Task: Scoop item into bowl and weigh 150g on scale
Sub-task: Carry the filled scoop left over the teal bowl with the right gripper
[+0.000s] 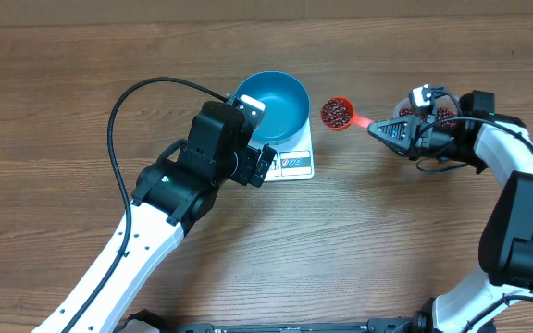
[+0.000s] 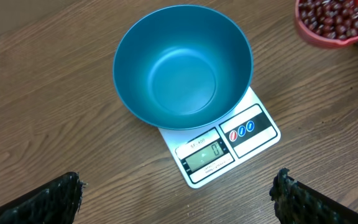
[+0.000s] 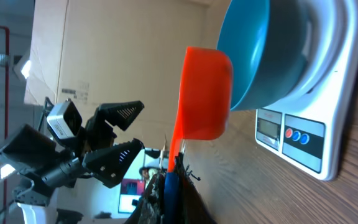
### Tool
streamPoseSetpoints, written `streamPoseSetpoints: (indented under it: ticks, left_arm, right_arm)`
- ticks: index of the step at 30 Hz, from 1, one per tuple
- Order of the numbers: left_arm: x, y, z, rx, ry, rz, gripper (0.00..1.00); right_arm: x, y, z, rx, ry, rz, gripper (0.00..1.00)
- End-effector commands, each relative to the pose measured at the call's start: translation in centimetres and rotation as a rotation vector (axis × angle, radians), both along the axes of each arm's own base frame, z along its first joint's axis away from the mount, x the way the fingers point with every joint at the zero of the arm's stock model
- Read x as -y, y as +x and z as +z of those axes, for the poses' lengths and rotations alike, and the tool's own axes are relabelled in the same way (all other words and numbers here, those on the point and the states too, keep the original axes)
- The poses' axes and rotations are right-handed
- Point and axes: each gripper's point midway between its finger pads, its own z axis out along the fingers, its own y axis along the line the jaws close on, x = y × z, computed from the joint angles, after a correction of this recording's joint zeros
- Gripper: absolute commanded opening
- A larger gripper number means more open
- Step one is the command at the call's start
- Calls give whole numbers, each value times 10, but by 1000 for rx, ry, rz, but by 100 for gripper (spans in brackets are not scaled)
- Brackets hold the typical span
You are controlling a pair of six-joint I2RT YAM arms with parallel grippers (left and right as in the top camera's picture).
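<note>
From overhead, one round, deep blue bowl point(image 1: 271, 104) sits on one small flat white rectangular scale point(image 1: 296, 165) on the brown wooden table point(image 1: 378, 250). The bowl covers most of the scale, leaving only the display edge showing. The left gripper point(image 1: 265, 164) hangs just beside that edge. To the right, clear of the bowl's rim, is one small red plastic scoop point(image 1: 358, 120), filled with tiny dark red-brown beans point(image 1: 337, 113). The right gripper point(image 1: 378, 128) holds the scoop by its handle. Behind that wrist a partly hidden container point(image 1: 444, 115) shows more beans.

In the left wrist view, the left gripper's two black fingers sit at the bottom corners, spread wide with nothing between them. The bowl is empty, with no bean inside. The scale's single display reads zero, and beside it are three round buttons, one red and two blue. The loaded scoop shows at the top right corner.

In the right wrist view, the right gripper's jaws are clamped on the scoop's handle. The scoop's cup is level and close to the bowl's wall, outside the rim.
</note>
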Motion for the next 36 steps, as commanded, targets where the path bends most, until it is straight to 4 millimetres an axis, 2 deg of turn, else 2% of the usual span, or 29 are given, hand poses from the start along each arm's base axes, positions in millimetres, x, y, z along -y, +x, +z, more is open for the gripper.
streamPoseSetpoints:
  ticks: [1, 9, 16, 22, 28, 33, 36]
  left_arm:
    - [0, -2, 8, 18, -10, -10, 100]
    - [0, -2, 8, 18, -11, -10, 99]
    - [0, -2, 8, 18, -10, -10, 99]
    - [0, -2, 8, 18, -10, -10, 99]
    - [0, -2, 8, 18, -10, -10, 99]
    - [0, -2, 8, 18, -11, -10, 100]
    - [0, -2, 8, 18, -10, -10, 99]
  right_arm:
    - [-11, -2, 6, 18, 37, 33, 4]
    - [-26, -2, 7, 3, 41, 75, 4]
    - [-35, 12, 10, 0, 39, 99, 4]
    - [-45, 31, 1, -56, -46, 66, 4]
    - [-60, 45, 1, -21, -93, 48, 4]
    - [-73, 49, 5, 54, -112, 64, 4]
    - [-78, 52, -2, 54, -154, 42, 4]
